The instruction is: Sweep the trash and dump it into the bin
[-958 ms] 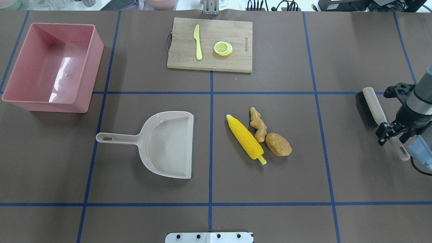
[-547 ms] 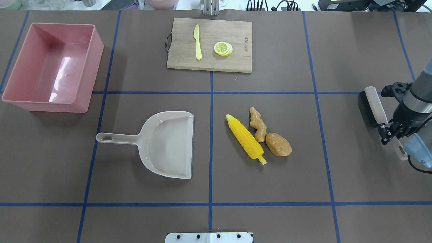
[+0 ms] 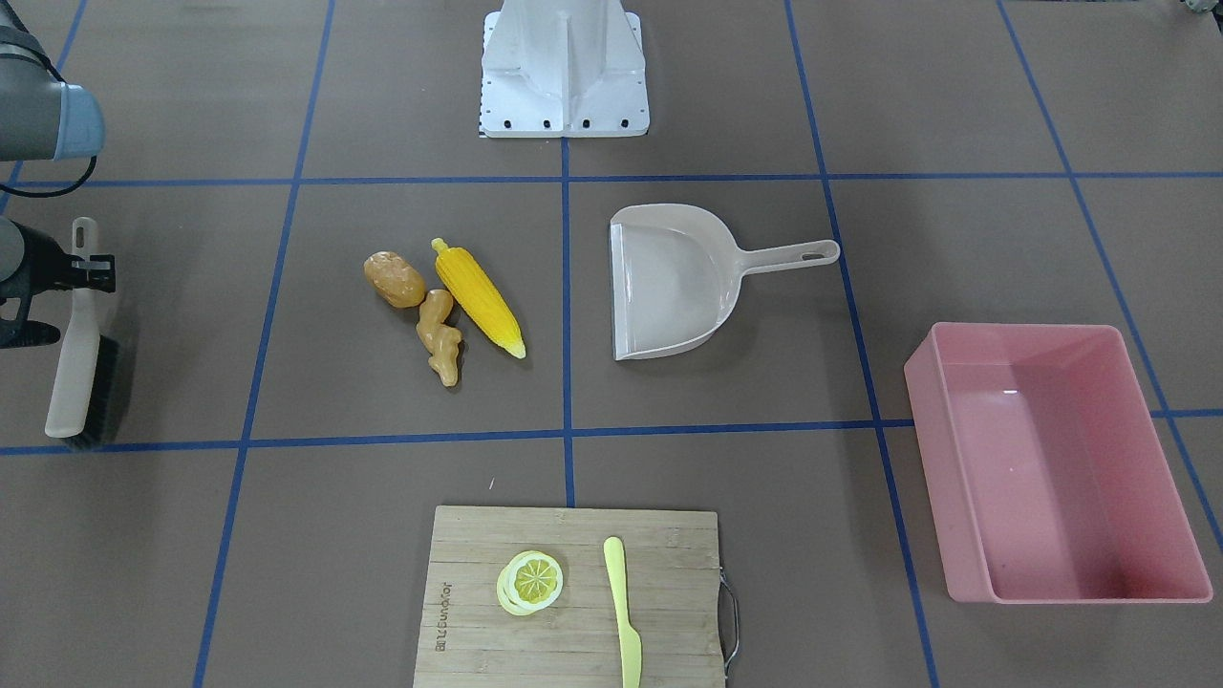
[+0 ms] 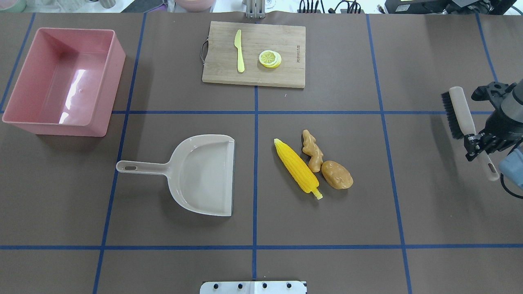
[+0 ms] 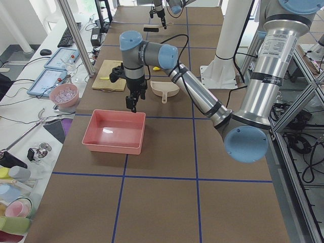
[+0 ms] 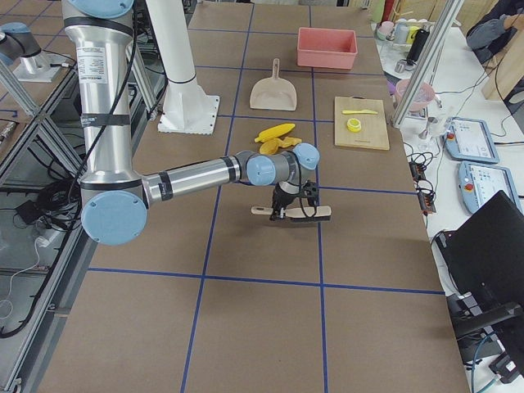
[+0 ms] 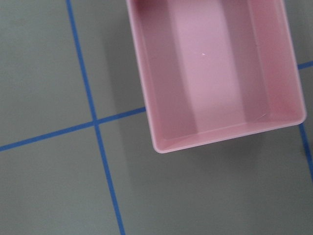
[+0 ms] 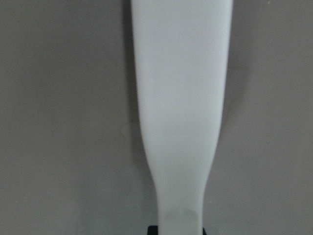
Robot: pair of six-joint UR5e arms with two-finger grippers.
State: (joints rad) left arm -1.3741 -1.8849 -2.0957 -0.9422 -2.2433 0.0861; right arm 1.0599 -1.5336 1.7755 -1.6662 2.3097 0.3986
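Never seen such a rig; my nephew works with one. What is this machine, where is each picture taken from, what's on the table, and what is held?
It is a robot with a left arm and a right arm, each ending in a two-finger gripper. Two cameras look down on the table from opposite sides, two watch from its ends, and one rides on each wrist. On it lie a bin, a dustpan, corn, ginger, a potato, and a board with a knife and lemon slices. The right gripper holds a brush by its handle. The left gripper hangs near the bin; whether open, I cannot tell.
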